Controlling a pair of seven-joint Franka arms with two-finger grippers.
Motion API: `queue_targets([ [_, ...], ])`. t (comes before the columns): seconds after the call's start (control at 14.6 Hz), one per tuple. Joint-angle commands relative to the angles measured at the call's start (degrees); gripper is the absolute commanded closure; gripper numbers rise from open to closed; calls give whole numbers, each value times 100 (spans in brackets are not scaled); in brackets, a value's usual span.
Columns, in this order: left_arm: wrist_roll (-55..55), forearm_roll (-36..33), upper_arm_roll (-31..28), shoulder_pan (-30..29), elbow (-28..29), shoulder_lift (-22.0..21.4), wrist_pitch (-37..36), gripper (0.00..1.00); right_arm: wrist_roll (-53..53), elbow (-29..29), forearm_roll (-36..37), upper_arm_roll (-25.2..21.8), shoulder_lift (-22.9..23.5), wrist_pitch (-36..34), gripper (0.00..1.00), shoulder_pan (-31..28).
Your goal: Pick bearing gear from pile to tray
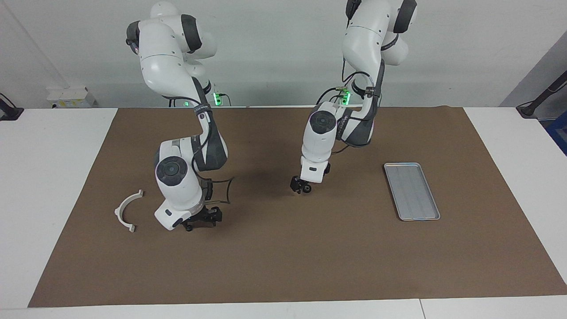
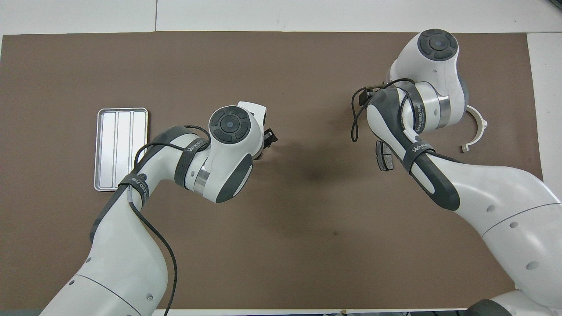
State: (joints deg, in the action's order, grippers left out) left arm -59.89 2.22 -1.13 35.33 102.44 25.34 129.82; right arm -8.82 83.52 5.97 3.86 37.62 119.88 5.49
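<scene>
The left claw (image 1: 300, 186) stood low over the brown-matted counter (image 1: 283, 266) with its jaws wide. A small black round bearing gear (image 1: 307, 189) lay on the mat at its fingertips, on the side toward the flat silver-grey metal tray (image 1: 401, 164) at the left arm's end. Farther from the robots, the right claw (image 1: 203, 218), also wide, hung just beside a second small black round piece (image 1: 189, 228); the left arm looked better placed for the tray.

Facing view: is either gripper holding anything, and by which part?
Nothing held. The open left gripper is down at a black round piece; the right gripper is open too.
</scene>
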Motion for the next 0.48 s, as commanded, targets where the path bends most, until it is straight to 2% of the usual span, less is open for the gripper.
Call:
queue_targets([
  [0.0,-58,-11,-125,114,65,50,113,4,240,120,97,80,-61,132,0,-188],
  [0.27,-67,-37,-116,115,92,59,131,9,320,120,97,80,-53,141,0,-232],
  [0.41,-67,-37,-125,123,92,68,131,16,328,120,97,80,-26,167,0,-241],
])
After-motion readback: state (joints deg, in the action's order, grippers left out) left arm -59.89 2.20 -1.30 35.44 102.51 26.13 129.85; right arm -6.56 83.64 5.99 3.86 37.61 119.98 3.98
